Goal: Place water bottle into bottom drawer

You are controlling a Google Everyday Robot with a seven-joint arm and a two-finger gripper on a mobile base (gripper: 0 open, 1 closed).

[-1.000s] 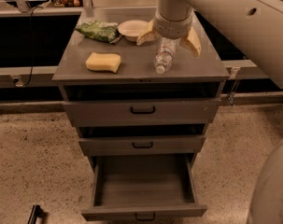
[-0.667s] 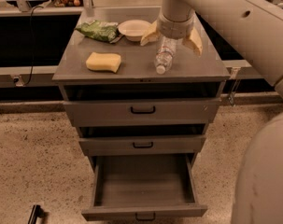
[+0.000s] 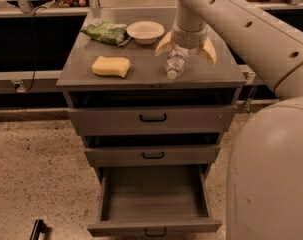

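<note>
The water bottle (image 3: pixel 174 64) is small, clear and crinkled, with a white cap toward me. It lies on the grey cabinet top (image 3: pixel 141 76), right of centre. My gripper (image 3: pixel 186 50) hangs straight over the bottle's far end, its two yellow fingers (image 3: pixel 208 52) spread wide on either side of it, open. The bottom drawer (image 3: pixel 153 200) is pulled out and open, with nothing in it, its black handle at the front edge.
A yellow sponge (image 3: pixel 111 66), a green snack bag (image 3: pixel 105 32) and a white bowl (image 3: pixel 145 31) lie on the cabinet top. The two upper drawers (image 3: pixel 152 118) are shut. My arm and base fill the right side. A black object (image 3: pixel 37 229) lies on the floor.
My gripper has come down a little over the bottle's far end, fingers still spread. The bottle has not moved.
</note>
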